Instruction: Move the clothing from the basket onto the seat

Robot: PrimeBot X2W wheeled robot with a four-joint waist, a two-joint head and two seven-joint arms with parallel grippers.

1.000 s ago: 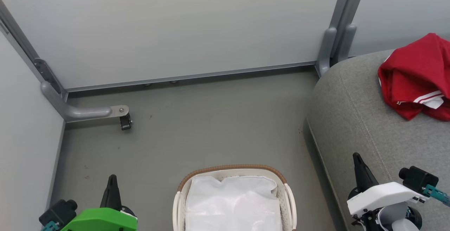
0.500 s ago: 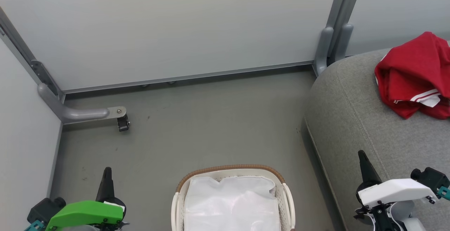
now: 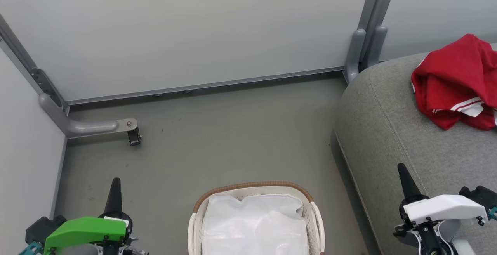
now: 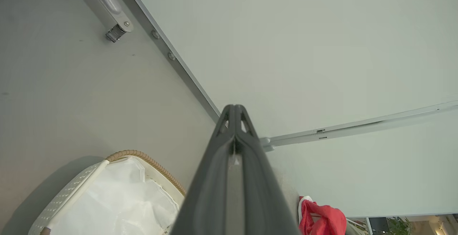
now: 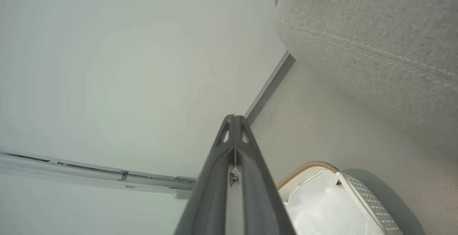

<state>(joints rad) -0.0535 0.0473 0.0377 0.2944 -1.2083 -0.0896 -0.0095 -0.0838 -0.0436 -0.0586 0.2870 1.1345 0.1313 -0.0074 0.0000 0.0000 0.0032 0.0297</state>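
The clothing (image 3: 454, 84) is lying bunched on the seat (image 3: 388, 130), up and to the right of the basket (image 3: 252, 187) and well apart from it, so the transfer is looking still to be done. A white sheet (image 3: 254, 224) is lining the basket. Whether any red garment is hiding beneath it I cannot tell, since the basket's near part is cut off. The left gripper (image 3: 115, 181) is hanging left of the basket and the right gripper (image 3: 402, 168) right of it. Both are pressing their fingers together on nothing, probably because nothing has been picked up yet.
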